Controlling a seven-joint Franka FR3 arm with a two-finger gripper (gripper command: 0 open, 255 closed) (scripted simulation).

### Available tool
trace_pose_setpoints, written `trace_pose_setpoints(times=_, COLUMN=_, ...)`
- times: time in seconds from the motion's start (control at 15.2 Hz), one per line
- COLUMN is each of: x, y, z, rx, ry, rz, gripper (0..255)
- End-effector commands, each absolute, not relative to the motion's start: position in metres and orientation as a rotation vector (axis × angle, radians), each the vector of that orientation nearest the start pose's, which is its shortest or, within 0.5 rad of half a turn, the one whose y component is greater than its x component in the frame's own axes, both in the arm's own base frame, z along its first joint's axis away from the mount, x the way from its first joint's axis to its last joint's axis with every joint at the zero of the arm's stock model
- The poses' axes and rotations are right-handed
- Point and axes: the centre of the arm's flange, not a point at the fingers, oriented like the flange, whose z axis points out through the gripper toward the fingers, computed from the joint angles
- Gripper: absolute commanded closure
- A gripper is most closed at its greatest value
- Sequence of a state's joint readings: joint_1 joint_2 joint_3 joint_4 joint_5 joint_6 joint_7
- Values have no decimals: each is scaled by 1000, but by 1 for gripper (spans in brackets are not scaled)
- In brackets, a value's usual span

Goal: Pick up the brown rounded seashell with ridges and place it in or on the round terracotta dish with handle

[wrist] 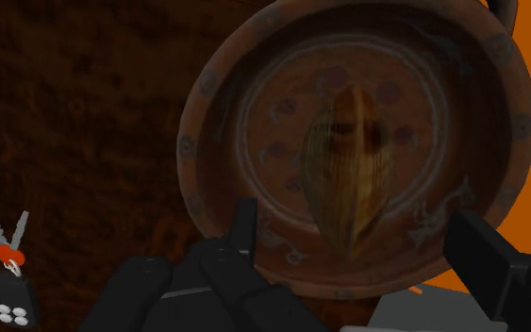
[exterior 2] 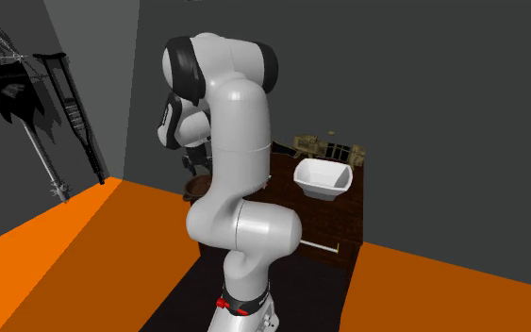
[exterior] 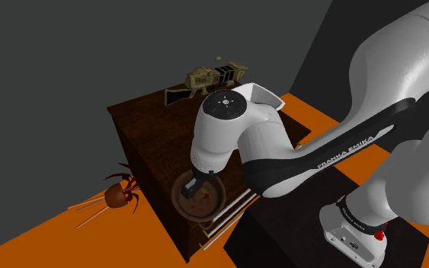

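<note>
Trouble, if any comes, would likely come on the way out. Your end effector (wrist: 354, 224) hangs low over the terracotta dish (wrist: 205, 113), fingers spread wide and gripping nothing. The seashell (wrist: 348, 160) lies just ahead of them, in line with the gap, at the middle of the dish floor and touching neither finger as far as you can see. If you pull away at a slant, a fingertip could clip the shell or hook the near rim. The dish sits close to the tabletop (wrist: 84, 113) edge, with orange floor just beyond its far side, so a shove might tip it off. The shell is a brown, rounded oval, ridged lengthwise, paler and golden toward the tapered end nearest the fingers.
</note>
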State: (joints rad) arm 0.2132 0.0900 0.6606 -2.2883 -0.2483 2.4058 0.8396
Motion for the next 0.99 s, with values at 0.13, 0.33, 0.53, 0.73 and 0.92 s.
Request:
trace_pose_setpoints(times=0.13, x=340, y=403, z=325, rx=-3155, ry=-334, rz=-192, gripper=0)
trace_pose_setpoints(times=0.33, x=337, y=403, z=352, rx=-3155, ry=-334, rz=-192, gripper=0)
trace_pose_setpoints(times=0.53, x=334, y=404, z=375, rx=-3155, ry=-334, rz=-192, gripper=0)
trace_pose_setpoints(times=0.73, x=334, y=404, z=375, rx=-3155, ry=-334, rz=-192, gripper=0)
trace_pose_setpoints(times=0.92, x=334, y=404, z=375, rx=-3155, ry=-334, rz=-192, gripper=0)
